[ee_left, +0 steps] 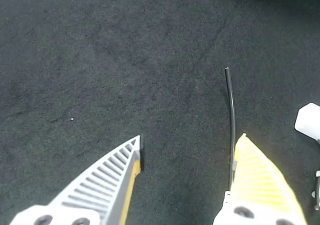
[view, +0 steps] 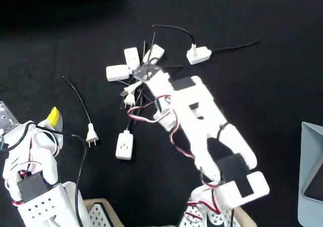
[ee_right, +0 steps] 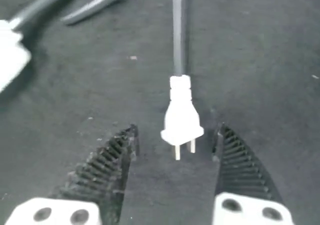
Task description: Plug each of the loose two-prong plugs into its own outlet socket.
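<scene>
A white two-prong plug (ee_right: 181, 120) on a grey cord lies on the black mat, prongs toward the camera, between the fingers of my open right gripper (ee_right: 176, 131). From above, that gripper (view: 135, 86) sits over this plug (view: 130, 93) in the cluster of white outlet sockets (view: 131, 57). Another loose plug (view: 91, 134) on a black cord lies lower left, beside a socket (view: 124, 145). My left gripper (view: 50, 120) rests at the lower left, open over bare mat (ee_left: 190, 139), with the black cord (ee_left: 231, 115) running under its yellow finger (ee_left: 255, 170).
A socket (view: 198, 54) with a plug and cord in it lies at the upper right. More sockets (view: 117, 72) and black cords tangle around the right gripper. A grey bin (view: 312, 171) stands at the right edge. Red and white arm wires (view: 151, 111) hang near the cluster.
</scene>
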